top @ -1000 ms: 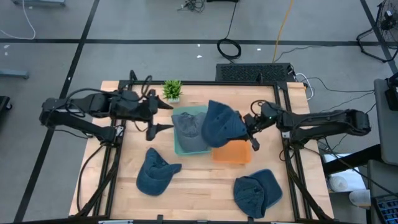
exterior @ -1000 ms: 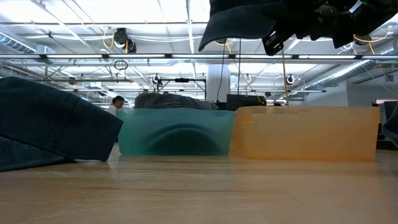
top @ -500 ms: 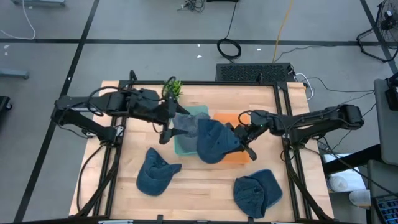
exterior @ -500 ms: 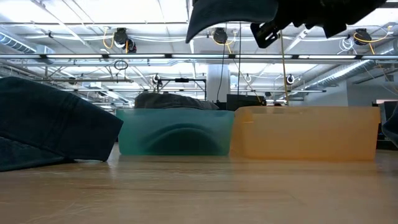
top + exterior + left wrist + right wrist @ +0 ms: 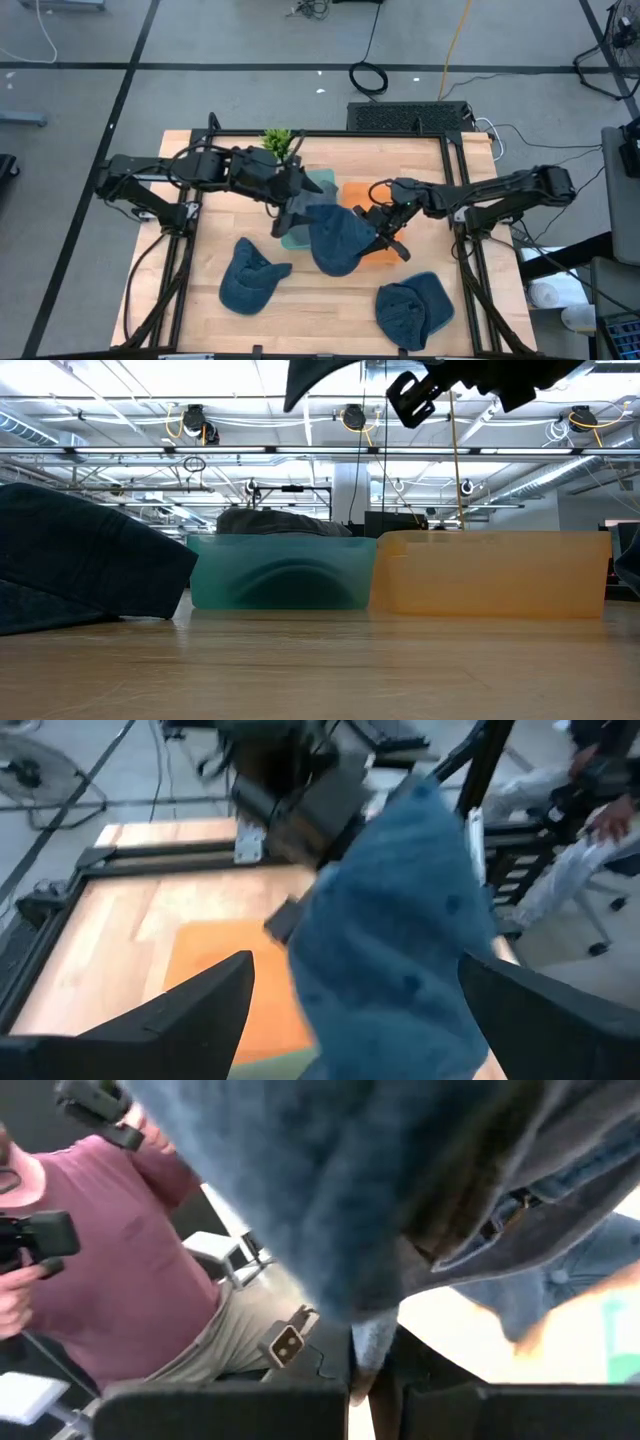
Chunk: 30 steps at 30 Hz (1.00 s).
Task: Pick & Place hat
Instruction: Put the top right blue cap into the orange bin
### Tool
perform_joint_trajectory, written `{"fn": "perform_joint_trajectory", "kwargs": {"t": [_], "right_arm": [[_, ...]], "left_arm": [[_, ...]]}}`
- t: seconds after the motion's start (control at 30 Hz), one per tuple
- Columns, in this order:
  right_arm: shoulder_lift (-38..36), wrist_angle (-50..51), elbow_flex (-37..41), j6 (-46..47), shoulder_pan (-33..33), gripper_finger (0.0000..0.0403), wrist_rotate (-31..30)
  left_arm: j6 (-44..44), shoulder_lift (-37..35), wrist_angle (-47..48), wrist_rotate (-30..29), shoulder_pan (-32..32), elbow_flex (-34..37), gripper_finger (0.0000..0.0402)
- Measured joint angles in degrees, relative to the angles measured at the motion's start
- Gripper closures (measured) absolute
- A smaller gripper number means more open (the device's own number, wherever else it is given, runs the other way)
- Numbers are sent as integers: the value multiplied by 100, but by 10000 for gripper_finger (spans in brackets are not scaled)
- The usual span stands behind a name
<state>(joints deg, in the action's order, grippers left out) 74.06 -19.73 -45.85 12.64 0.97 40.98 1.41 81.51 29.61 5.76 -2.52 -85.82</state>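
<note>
A blue denim hat [image 5: 335,240] hangs in the air over the seam between the teal bin [image 5: 322,180] and the orange bin [image 5: 388,250]. My right gripper [image 5: 378,225] reaches in from the table's right and is shut on it. The low view shows hat [image 5: 320,372] and gripper [image 5: 415,390] high above both bins. My left gripper [image 5: 288,200] is open over the teal bin, facing the hat [image 5: 400,920], its fingers [image 5: 200,1005] spread wide short of it. A grey hat [image 5: 270,520] lies in the teal bin. My right gripper [image 5: 372,1380] pinches the hat's cloth edge [image 5: 372,1342] between its two fingers, near the back strap [image 5: 500,1210]; how many layers I cannot tell. It comes from the table's right, slanting down. The hat is lifted clear and spreads from the fingers toward the table's left.
Two more blue hats lie on the wooden table, one near left [image 5: 250,275] and one near right [image 5: 412,308]. A small green plant [image 5: 278,143] stands at the far edge. A person in a pink shirt [image 5: 150,1250] stands beyond the table.
My right gripper has carried the hat toward the table's left and near edge, and it has stayed at about the same height. My left gripper has moved right over the teal bin, toward the hat.
</note>
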Motion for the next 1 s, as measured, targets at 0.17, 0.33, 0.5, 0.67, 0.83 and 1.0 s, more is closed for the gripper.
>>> {"fn": "perform_joint_trajectory", "kwargs": {"t": [0.17, 0.33, 0.5, 0.67, 0.83, 1.0], "right_arm": [[181, -8, -112, 5, -7, 403, -40], [423, 14, -370, 19, 31, 403, 135], [606, 328, -655, -165, 162, 403, 119], [671, 653, -815, -334, 239, 403, 110], [601, 696, -819, -391, 254, 403, 91], [388, 1072, -826, -723, 254, 403, -15]], "left_arm": [[-63, 70, 33, 78, -2, -3, 47], [-43, 249, -97, 94, 0, -7, 62], [-15, 383, -249, 112, 17, -4, 64], [-174, 467, -61, 422, 39, -1, 60], [-369, 457, 426, 545, 31, 0, 69], [-495, 410, 692, 476, 39, 0, 82]]}}
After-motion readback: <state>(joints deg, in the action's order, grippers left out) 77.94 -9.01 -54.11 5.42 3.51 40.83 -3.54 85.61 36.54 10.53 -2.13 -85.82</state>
